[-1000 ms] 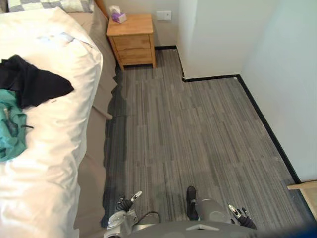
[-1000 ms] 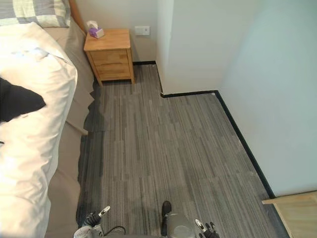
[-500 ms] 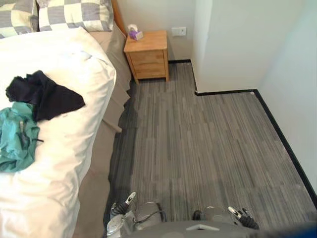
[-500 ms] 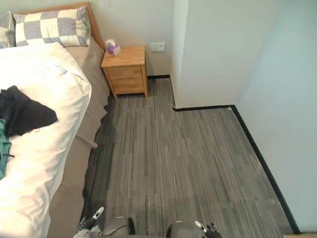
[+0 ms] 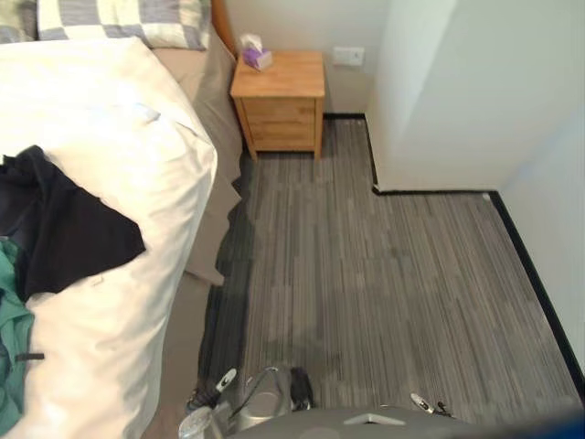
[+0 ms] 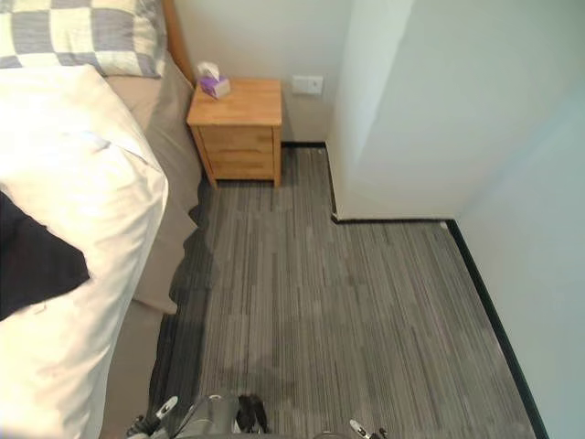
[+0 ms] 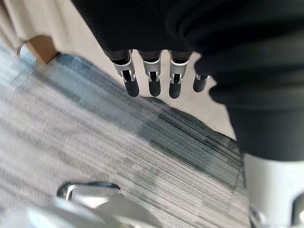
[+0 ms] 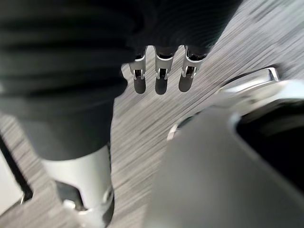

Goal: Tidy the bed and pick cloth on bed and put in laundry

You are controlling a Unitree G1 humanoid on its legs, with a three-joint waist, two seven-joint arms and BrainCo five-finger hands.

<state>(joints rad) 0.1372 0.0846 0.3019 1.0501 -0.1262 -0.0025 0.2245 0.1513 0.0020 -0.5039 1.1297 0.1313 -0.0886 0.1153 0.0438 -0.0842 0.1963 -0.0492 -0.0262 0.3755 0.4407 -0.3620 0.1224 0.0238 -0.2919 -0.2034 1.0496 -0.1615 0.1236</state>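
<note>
A black cloth [image 5: 64, 229] lies crumpled on the bed's white duvet [image 5: 119, 128] at the left. A teal cloth [image 5: 11, 366] lies just nearer than it, cut off by the view's edge. The black cloth [image 6: 32, 265] also shows in the right eye view. My left hand [image 5: 207, 399] hangs low by the bed's near corner, over the grey floor. Its fingers [image 7: 151, 78] are straight and hold nothing. My right hand [image 5: 428, 403] hangs low at the other side, and its fingers [image 8: 160, 78] are straight and empty too. Both hands are well short of the cloths.
A wooden nightstand [image 5: 279, 96] with a tissue box [image 5: 256, 57] stands by the head of the bed. Checked pillows [image 5: 123, 13] lie at the top. A beige sheet [image 5: 210, 174] hangs down the bed's side. A white wall corner [image 5: 430, 101] with black skirting juts in at the right.
The whole picture has shifted, so the camera has moved: the bed and black cloth now look larger and nearer. Both hands still hang low and empty.
</note>
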